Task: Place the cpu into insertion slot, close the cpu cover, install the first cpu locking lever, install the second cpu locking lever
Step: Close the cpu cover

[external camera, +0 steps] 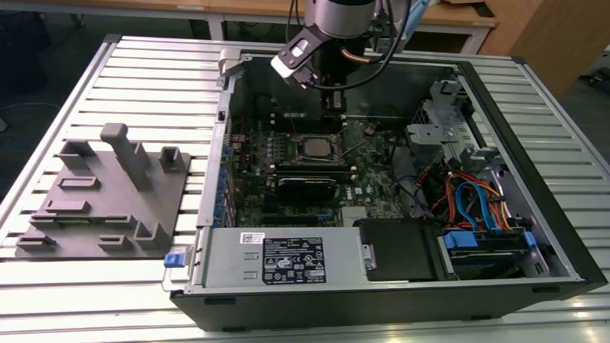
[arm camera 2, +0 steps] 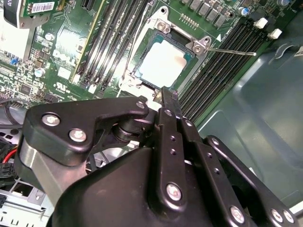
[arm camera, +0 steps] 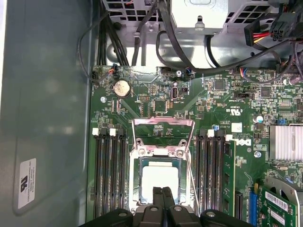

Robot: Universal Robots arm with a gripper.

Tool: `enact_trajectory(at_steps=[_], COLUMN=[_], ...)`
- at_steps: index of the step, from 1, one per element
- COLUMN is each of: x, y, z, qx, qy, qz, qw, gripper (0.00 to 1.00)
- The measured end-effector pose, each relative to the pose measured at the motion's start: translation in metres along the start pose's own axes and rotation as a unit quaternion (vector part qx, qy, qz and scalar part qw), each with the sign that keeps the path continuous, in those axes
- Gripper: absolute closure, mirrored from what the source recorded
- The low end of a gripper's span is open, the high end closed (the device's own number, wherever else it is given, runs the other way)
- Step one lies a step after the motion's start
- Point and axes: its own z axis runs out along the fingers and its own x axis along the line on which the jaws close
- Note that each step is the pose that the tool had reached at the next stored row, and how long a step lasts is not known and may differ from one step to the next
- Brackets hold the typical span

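Note:
The cpu (arm camera: 160,182), a pale silver square, lies in the insertion slot (arm camera: 135,189) on the green board; both also show in the second wrist view as cpu (arm camera 2: 161,64) and slot (arm camera 2: 142,56). The cpu cover (arm camera: 163,122) looks swung up off the socket, a thin silvery frame with the board visible through its window. A thin locking lever (arm camera 2: 232,51) sticks out sideways from the socket corner. My gripper (arm camera: 163,193) hangs just above the cpu's edge with its two black fingers pressed together and nothing between them. In the exterior view the gripper (external camera: 331,107) is inside the case, behind the socket (external camera: 315,146).
Long black memory slots (arm camera: 110,175) flank the socket on both sides. A finned heatsink (arm camera: 285,142) and cable bundles (arm camera: 142,33) sit nearby. The open case wall (external camera: 221,121) and drive cage (external camera: 438,121) hem in the board. A grey fixture tray (external camera: 110,193) lies on the table at the exterior view's left.

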Motion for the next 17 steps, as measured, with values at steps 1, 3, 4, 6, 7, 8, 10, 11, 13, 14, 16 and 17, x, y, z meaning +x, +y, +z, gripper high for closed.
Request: enact_trajectory(at_steps=[1,3,4,6,7,8,10,11,13,14,16,17], x=[0.0000,0.0000,0.0000,0.0000,0.0000,0.0000,0.0000,0.0000,0.0000,0.0000,0.0000,0.0000], y=[0.0003,0.0008,0.0011,0.0015,0.0021,0.0026,0.0029,0.0031,0.0037,0.0038,0.0042,0.0042], z=[0.0000,0.0000,0.0000,0.0000,0.0000,0.0001,0.0001,0.0001,0.0001,0.0001,0.0001,0.0001], qx=[0.0000,0.0000,0.0000,0.0000,0.0000,0.0000,0.0000,0.0000,0.0000,0.0000,0.0000,0.0000], qy=[0.0000,0.0000,0.0000,0.0000,0.0000,0.0000,0.0000,0.0000,0.0000,0.0000,0.0000,0.0000], qz=[0.000,0.000,0.000,0.000,0.000,0.000,0.000,0.000,0.000,0.000,0.000,0.000], qw=[1.0000,1.0000,1.0000,1.0000,1.0000,1.0000,1.0000,1.0000,1.0000,1.0000,1.0000,1.0000], gripper=[0.90,0.90,0.90,0.90,0.90,0.90,0.90,0.90,0.90,0.90,0.90,0.90])
